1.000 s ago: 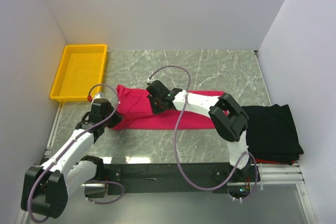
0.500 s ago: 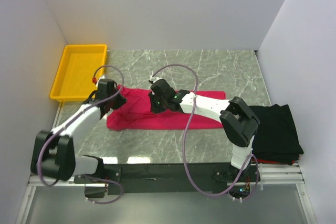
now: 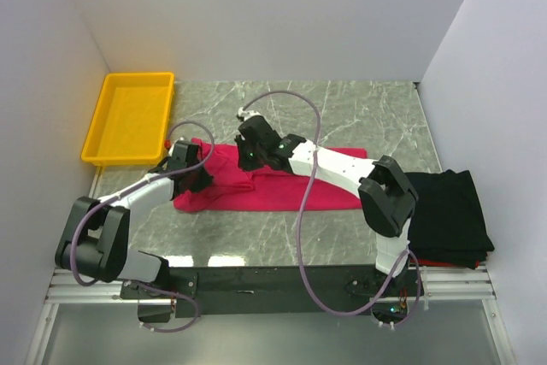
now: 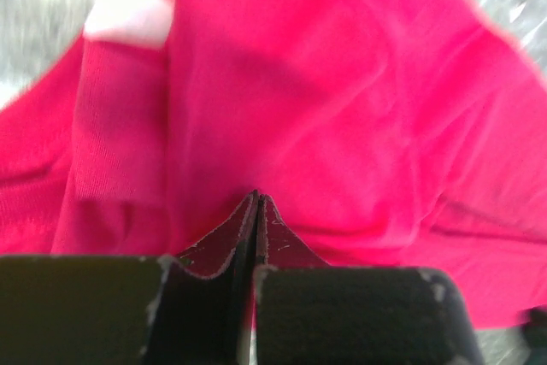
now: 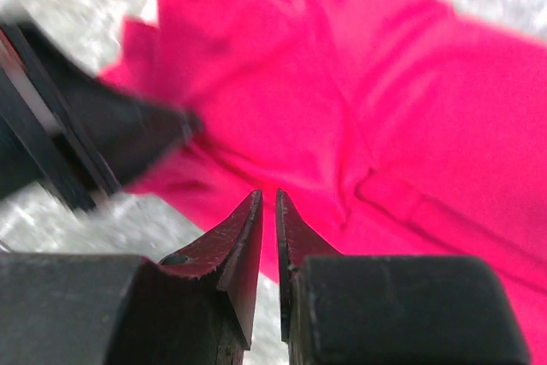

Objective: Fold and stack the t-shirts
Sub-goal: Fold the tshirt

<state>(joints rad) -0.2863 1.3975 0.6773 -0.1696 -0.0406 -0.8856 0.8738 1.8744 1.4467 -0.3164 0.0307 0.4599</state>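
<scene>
Under left end effector (image 4: 256, 203), crimson t-shirt (image 4: 325, 100)

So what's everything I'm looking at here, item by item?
tray: one, yellow, far-left corner of the table
pink t-shirt: one, crimson-pink, lying across the table's middle
black t-shirt: one, black, folded, near-right edge
table: one, grey-green marble
walls: three, white, around the table
arms: two, white and black, both reaching over the pink t-shirt
left gripper: one, black, shut, over the shirt's left end
right gripper: one, black, slightly open, over the shirt
</scene>
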